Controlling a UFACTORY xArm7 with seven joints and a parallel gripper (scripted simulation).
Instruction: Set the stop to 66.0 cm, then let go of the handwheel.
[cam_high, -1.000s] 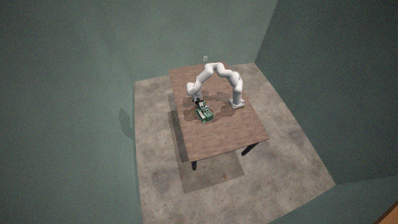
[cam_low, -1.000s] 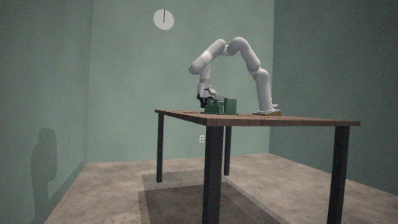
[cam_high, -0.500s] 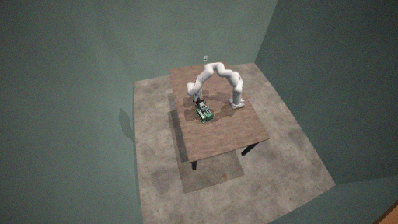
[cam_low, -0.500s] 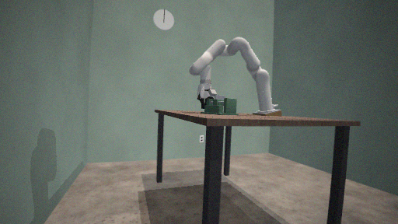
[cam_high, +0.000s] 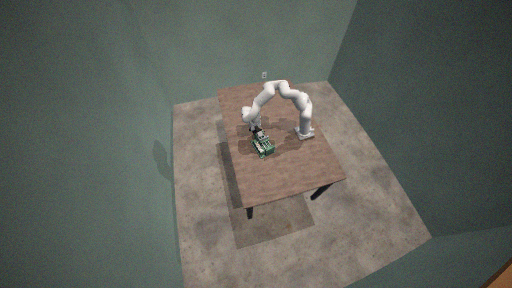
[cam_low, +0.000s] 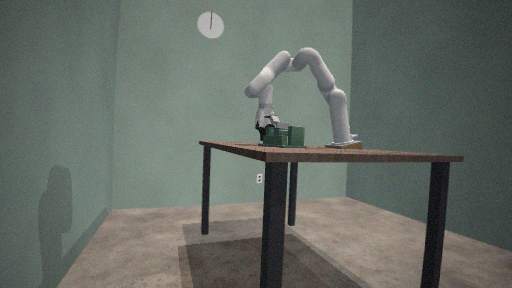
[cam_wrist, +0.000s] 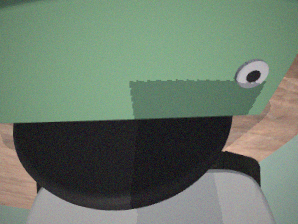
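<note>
A small green stop fixture (cam_high: 263, 141) stands on the wooden table; it also shows in the exterior view (cam_low: 283, 136). Its black round handwheel (cam_wrist: 123, 159) fills the middle of the wrist view, in front of the green body (cam_wrist: 133, 50), which carries a small white-ringed mark (cam_wrist: 252, 75). My gripper (cam_high: 257, 131) is at the fixture's far end, seen in the side view (cam_low: 263, 126) too, and is shut on the handwheel. The fingertips themselves are hidden behind the wheel and the grey gripper body (cam_wrist: 149, 223). No scale reading is legible.
The arm's base (cam_high: 304, 132) stands on the table to the right of the fixture. The table (cam_high: 277, 142) stands on the bare floor in a green-walled room. A wall clock (cam_low: 210, 24) hangs behind.
</note>
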